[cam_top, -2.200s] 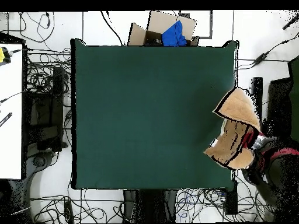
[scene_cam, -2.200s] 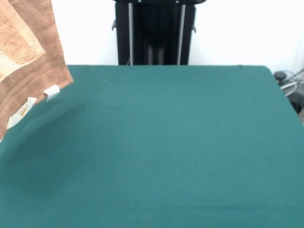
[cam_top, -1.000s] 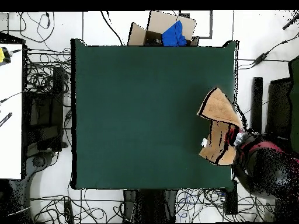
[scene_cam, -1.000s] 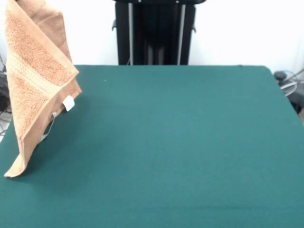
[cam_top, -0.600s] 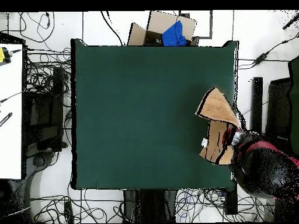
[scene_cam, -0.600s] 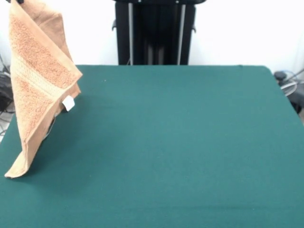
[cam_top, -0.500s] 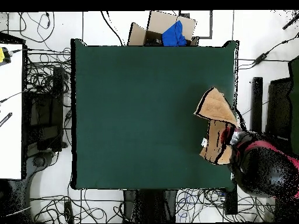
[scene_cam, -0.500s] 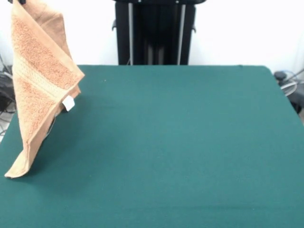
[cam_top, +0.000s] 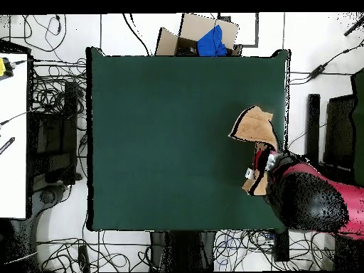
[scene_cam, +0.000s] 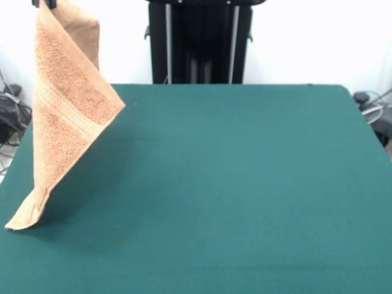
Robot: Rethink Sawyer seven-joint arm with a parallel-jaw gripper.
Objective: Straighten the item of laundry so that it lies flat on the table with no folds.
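The item of laundry (scene_cam: 67, 104), an orange-tan terry towel, hangs folded from the top left of the front view. Its lowest corner (scene_cam: 21, 217) rests on the green table (scene_cam: 245, 184) near the left edge. Only dark tips of my gripper (scene_cam: 46, 3) show at the top edge, shut on the towel's upper corner. In the overhead view the towel (cam_top: 252, 126) is over the table's right side, and the red and black arm (cam_top: 313, 202) covers part of it. A small white tag (cam_top: 248, 173) shows beside the arm.
A cardboard box with a blue item (cam_top: 211, 40) stands beyond the table's top edge in the overhead view. Cables (cam_top: 57, 99) cover the floor around the table. A white surface (cam_top: 13, 128) lies at the far left. The towel hangs close to the table's right edge (cam_top: 286, 106).
The gripper has carried the towel further in over the table. The hanging cloth has swung and turned, its white tag is now hidden in the front view, and its lowest corner stays on the table.
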